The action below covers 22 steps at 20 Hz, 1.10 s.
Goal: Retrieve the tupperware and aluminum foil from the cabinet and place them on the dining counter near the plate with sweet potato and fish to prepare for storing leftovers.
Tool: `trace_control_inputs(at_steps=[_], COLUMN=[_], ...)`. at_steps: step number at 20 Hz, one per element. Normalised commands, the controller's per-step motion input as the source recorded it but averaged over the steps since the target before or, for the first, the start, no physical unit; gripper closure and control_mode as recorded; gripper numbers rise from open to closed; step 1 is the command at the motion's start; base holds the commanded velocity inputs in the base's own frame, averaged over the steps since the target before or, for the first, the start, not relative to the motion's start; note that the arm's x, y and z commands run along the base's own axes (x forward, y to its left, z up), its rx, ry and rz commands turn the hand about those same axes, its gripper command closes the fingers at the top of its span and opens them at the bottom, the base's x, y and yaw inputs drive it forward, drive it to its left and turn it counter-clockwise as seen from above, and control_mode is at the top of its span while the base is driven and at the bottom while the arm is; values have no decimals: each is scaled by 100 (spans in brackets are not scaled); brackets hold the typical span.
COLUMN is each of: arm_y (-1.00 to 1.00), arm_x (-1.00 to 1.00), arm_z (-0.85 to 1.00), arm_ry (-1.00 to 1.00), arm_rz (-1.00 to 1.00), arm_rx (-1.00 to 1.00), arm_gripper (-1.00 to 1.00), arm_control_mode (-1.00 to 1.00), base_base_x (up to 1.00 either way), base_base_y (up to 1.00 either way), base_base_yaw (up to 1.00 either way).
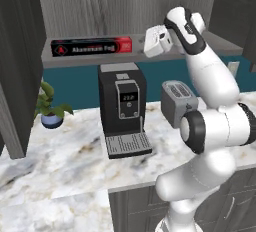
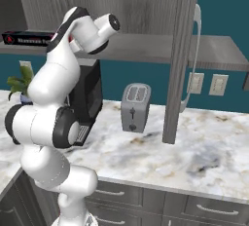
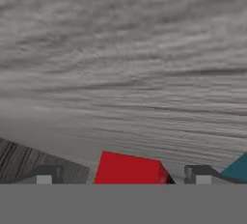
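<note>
The arm reaches up into the open cabinet [image 1: 125,6], its hand [image 1: 150,41] held at shelf height just beside the right, red end of the aluminum foil [image 1: 92,47]. The foil box lies flat along the grey shelf board [image 1: 70,60], lettering facing out, with its black length running left from the hand toward the dark cabinet side. In the hand view the red end of the box [image 3: 129,169] sits low between the two dark fingertips [image 3: 47,175], which stand apart on either side of it with clear gaps, so the hand is open and not clamped on the box; whether the tips already flank the box or are only lined up with it from a little way off I cannot tell. Behind the red end that view shows the grey wood-grain back wall of the cabinet. In the right base view the foil shows as a black strip [image 2: 26,38] at the far left of the shelf, partly hidden by the arm. Below the shelf, on the marble table [image 1: 75,141], stand a black coffee machine [image 1: 122,106] directly under the foil, a grey toaster [image 1: 176,101] to its right, and a small potted plant [image 1: 50,108] at the left against the teal wall. An open cabinet door [image 2: 180,59] hangs edge-on right of the toaster.
</note>
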Motion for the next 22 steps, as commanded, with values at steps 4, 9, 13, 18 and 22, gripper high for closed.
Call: trace_control_inputs(at_steps=[4,9,13,18,22], arm_y=[28,10,0,11,22], arm_x=[33,0,-1,-4,1], arm_z=[0,-2,-1,-15,-21], arm_ry=[15,11,2,-3,-11], arm_rz=[0,4,8,13,9], arm_rx=[0,2,6,3,0], arm_gripper=[-100,-100,-100,-100,-100], arm_control_mode=[-100,-100,-100,-100,-100], base_base_x=[0,0,0,0,0], base_base_y=[0,0,0,0,0], base_base_yaw=[0,0,0,0,0])
